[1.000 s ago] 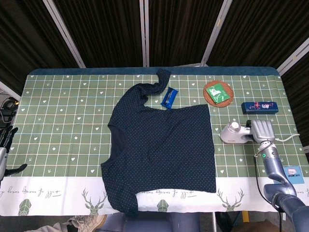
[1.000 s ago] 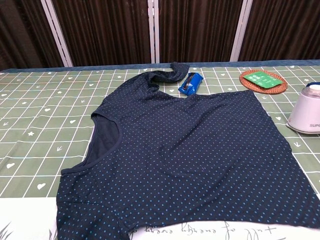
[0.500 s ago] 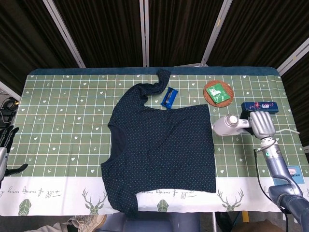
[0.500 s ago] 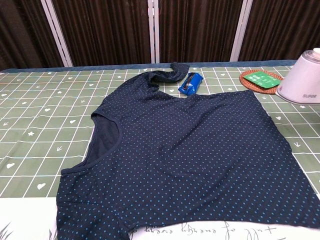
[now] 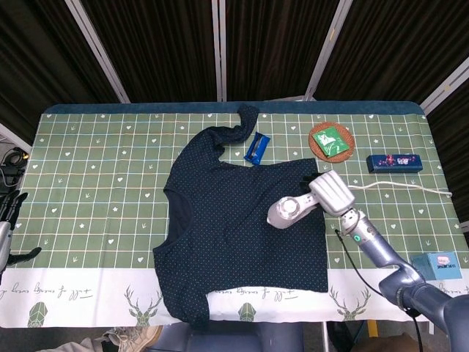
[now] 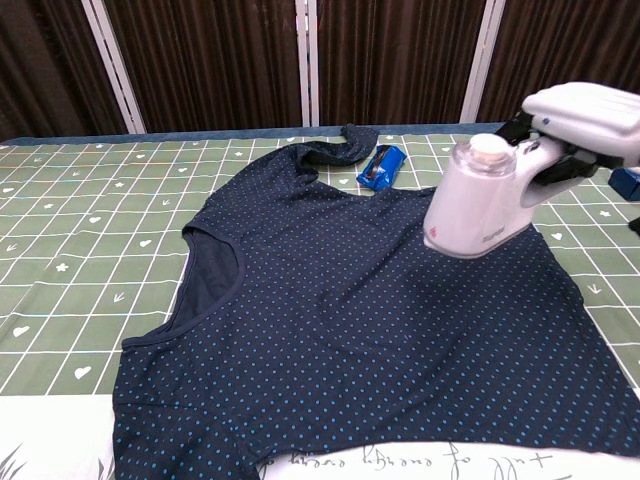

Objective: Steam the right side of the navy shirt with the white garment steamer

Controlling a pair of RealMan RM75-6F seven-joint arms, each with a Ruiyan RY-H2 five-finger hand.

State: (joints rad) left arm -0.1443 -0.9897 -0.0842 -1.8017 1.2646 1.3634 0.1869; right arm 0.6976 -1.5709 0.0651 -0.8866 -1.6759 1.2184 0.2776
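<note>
Right robot hand (image 5: 334,193) (fingers hidden) around steamer (image 5: 289,211)

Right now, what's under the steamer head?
The navy shirt, right-hand part, dotted fabric lying flat. The white garment steamer, held by the right hand, covers the patch beneath it; whether it touches the cloth cannot be told.

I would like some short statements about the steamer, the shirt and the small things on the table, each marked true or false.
1. The right hand holds the white steamer over the navy shirt. True.
2. The steamer stands on the tablecloth, clear of the shirt. False: it is over the shirt's right part.
3. A blue packet lies beside the shirt's upper sleeve. True.
4. The green packet lies on the shirt. False: it lies on a round coaster.
5. The left hand presses the shirt. False: it is at the table's left edge.
</note>
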